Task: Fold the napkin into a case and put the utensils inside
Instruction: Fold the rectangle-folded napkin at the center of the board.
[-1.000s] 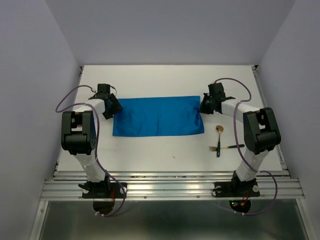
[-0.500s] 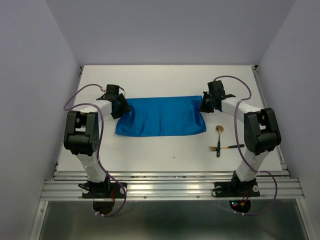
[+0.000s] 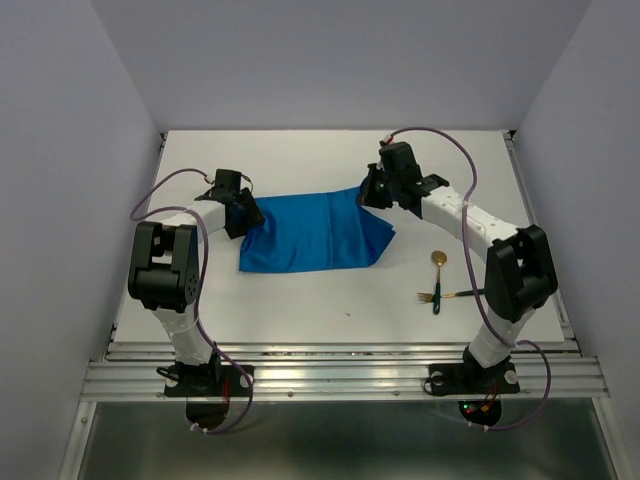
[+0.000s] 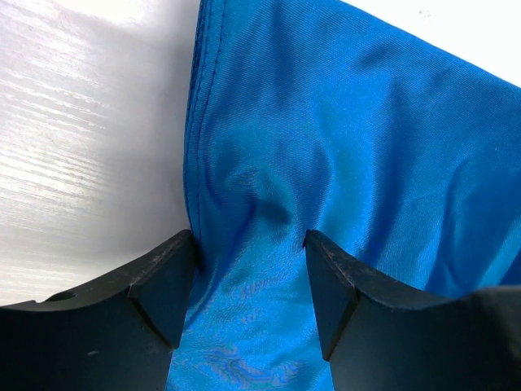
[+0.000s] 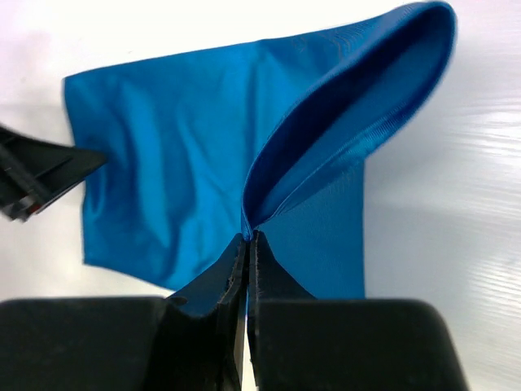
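- Folding is only partway along, I'd say: the blue napkin (image 3: 310, 235) lies on the white surface (image 3: 300, 160) as a longish strip, and its right end is lifted and curling over toward the left.
- No case yet. Nothing here looks like a narrow pouch, so the fold in hand needs finishing, and probably at least one more after it.
- Utensils look untouched. The spoon (image 3: 438, 268) and fork (image 3: 455, 294) lie crossing each other on the bare surface, off to the right of the napkin and near the right arm, well apart from the cloth. Getting them inside is all left to do.
- The right fingers (image 5: 236, 269) are closed tight, pinching the napkin's edge. The wrist view shows the cloth rising out of the pinch in a rounded loop, with the flat part of the napkin spread out underneath.
- The left fingers (image 4: 163, 277) are spread wide and gripping nothing. They straddle the napkin's left end, one tip right at the hemmed edge, with the cloth puckered between them. It looks like they're pinning that end down, but I can't tell how hard they press.
- My guess is the loop gets carried across and laid flat on the left part.
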You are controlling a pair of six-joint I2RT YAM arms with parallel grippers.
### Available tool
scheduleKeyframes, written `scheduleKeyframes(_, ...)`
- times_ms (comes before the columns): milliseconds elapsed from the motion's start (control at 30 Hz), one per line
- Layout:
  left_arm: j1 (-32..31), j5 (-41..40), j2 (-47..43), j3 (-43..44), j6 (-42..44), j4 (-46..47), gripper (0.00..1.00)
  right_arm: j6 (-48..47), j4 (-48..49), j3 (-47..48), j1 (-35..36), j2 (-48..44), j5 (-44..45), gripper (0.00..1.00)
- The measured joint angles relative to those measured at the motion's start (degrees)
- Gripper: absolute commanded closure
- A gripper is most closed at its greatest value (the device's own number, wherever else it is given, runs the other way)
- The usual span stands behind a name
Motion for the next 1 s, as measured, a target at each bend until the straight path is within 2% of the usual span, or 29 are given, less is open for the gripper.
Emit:
scheduleKeyframes(367, 0.70, 3.17, -2.60, 0.02, 0.31, -1.73, 0.33, 3.61, -0.59, 9.81, 8.92, 5.60, 0.87, 0.99)
scheduleKeyframes(600, 5.20, 4.28, -6.73, 1.38, 0.79, -2.82, 0.33, 4.63, -1.01, 11.47, 10.82, 9.25, 0.92, 0.99)
scheduleKeyframes(1000, 8.13, 2.97, -2.82, 2.32, -0.46, -2.08, 0.34, 4.81, -1.46, 13.57, 12.72, 10.10, 0.68, 0.99)
